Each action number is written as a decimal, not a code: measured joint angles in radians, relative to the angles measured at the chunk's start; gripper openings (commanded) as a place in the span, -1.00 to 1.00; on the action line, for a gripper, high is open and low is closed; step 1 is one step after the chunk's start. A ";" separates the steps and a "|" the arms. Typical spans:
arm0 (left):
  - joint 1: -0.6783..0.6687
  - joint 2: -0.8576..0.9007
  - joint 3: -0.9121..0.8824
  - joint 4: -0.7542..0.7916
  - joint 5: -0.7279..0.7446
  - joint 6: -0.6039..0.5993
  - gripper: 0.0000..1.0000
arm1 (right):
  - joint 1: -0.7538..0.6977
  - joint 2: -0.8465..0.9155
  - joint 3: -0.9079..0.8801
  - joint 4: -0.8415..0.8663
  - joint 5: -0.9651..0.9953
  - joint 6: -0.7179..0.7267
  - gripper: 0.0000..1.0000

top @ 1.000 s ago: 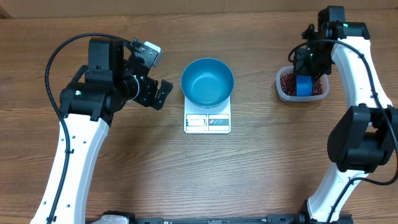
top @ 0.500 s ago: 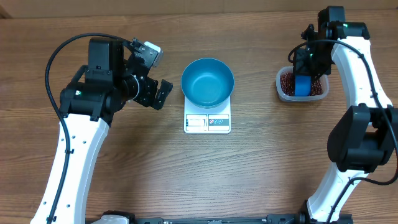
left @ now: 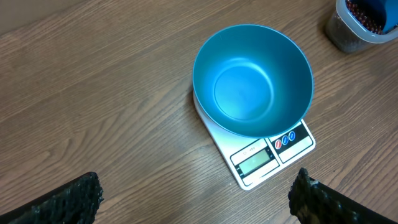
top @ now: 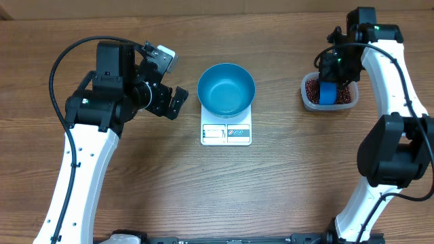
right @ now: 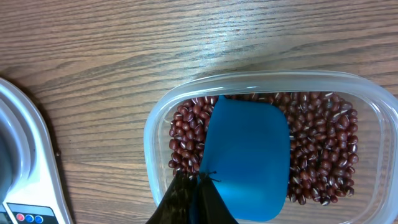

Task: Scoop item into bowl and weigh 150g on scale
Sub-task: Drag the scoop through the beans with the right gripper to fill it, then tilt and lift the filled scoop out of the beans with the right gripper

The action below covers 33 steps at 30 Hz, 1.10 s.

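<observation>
Scoop (right: pixel 247 158) slightly leftward now, beans (right: pixel 320 149) beneath it unseen.

Surfaces: matt brown wood-grain table top (top: pixel 135 196); smooth, softly glossy deep blue round bowl (left: pixel 252 78); smooth white plastic square scale (top: pixel 226 133); clear, glossy plastic rounded tub (right: pixel 186 93); matt blue plastic scoop (right: pixel 249 155); faintly shiny dark red-brown beans (right: pixel 323 143).

two white arms here, left arm (top: pixel 73 177) and right arm (top: pixel 388 64), chunky black joints, black cable (top: pixel 60 64) looping off the left.
</observation>
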 measured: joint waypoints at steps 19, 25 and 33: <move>0.000 0.000 0.000 0.000 0.000 0.000 0.99 | -0.122 0.019 0.000 -0.007 -0.243 -0.071 -0.93; 0.000 0.000 0.000 0.000 0.000 0.000 0.99 | -0.141 0.034 0.000 -0.013 -0.295 -0.074 -0.93; 0.000 0.000 0.000 0.000 0.000 0.000 0.99 | -0.158 0.052 0.006 -0.015 -0.338 -0.075 -0.93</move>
